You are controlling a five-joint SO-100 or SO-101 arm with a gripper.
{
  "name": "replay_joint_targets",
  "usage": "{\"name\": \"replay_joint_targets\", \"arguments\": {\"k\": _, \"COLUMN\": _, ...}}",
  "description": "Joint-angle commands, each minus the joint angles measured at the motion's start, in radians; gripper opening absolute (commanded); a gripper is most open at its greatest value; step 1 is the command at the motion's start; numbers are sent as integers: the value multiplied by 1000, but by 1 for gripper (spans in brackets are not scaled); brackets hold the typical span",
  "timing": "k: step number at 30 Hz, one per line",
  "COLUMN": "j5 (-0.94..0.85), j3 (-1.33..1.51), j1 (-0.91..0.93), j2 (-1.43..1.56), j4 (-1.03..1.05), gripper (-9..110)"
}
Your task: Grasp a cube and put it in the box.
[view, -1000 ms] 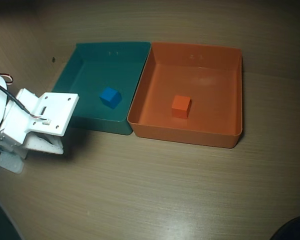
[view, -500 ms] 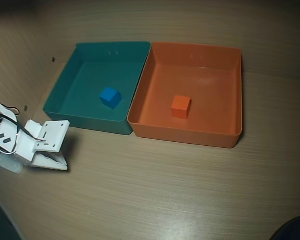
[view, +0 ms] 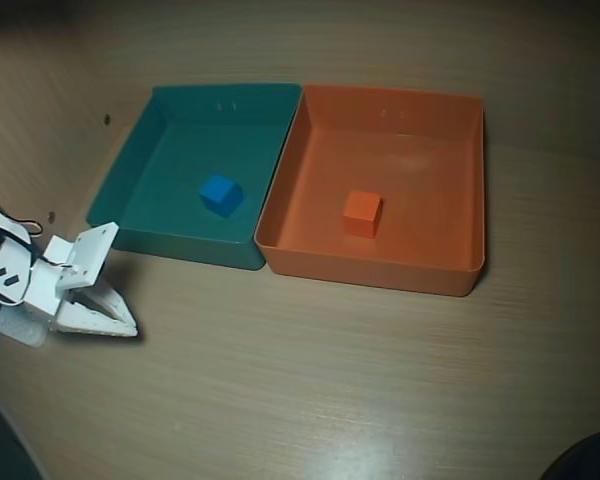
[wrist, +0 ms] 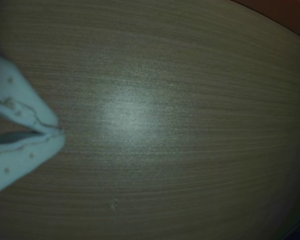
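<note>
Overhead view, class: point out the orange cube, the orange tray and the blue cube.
orange cube [view: 362, 212], overhead view, its top face.
orange tray [view: 370, 266], overhead view, its near wall.
blue cube [view: 220, 192], overhead view, its top face.

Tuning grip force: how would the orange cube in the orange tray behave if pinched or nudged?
The orange cube looks solid with flat faces, so it probably stays rigid and slides rather than rolls. Its matte surface suggests decent grip. It is small beside the orange tray, so likely light, and a nudge could skate it to a wall.
</note>
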Motion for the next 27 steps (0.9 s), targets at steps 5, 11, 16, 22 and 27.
{"name": "replay_joint_targets", "arguments": {"k": 5, "j5": -2, "j3": 66, "j1": 3, "j2": 8, "j4": 143, "gripper": -6}}
{"name": "replay_joint_targets", "arguments": {"k": 11, "j5": -3, "j3": 66, "j1": 0, "j2": 8, "j4": 466, "gripper": -6}}
{"name": "replay_joint_targets", "arguments": {"k": 16, "j5": 15, "j3": 66, "j1": -3, "j2": 8, "j4": 568, "gripper": -6}}
{"name": "replay_joint_targets", "arguments": {"k": 22, "j5": 15, "j3": 66, "j1": -3, "j2": 8, "j4": 554, "gripper": -6}}
{"name": "replay_joint_targets", "arguments": {"k": 27, "j5": 15, "j3": 66, "j1": -3, "j2": 8, "j4": 554, "gripper": -6}}
